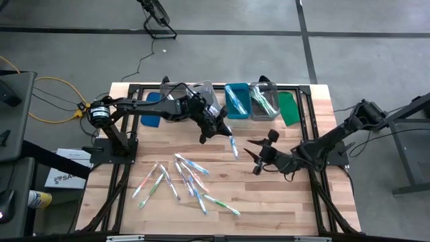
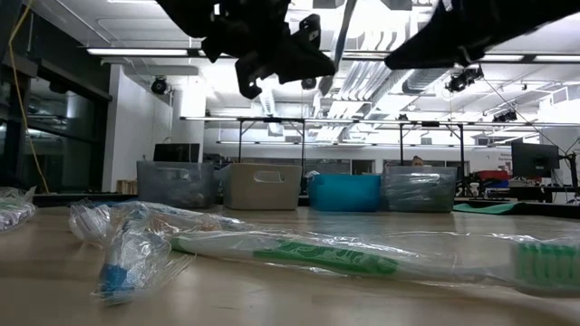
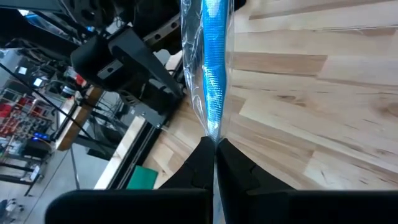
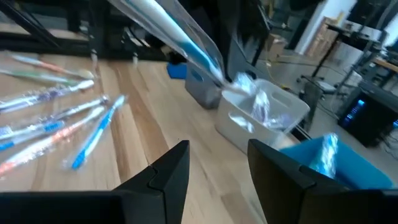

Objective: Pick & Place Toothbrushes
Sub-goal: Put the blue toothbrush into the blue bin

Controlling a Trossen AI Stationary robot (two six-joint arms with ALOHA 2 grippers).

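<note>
A grey concrete floor (image 1: 60,47) surrounds the wooden table (image 1: 282,195), with fluorescent ceiling lights (image 2: 145,52) overhead.

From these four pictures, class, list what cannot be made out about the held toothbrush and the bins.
- Blue toothbrush in the left tool: the left wrist view's edge cuts off its far end.
- Grey bin, low view: the wall hides its contents.
- Clear bin, high view: brushes too small to count.
</note>
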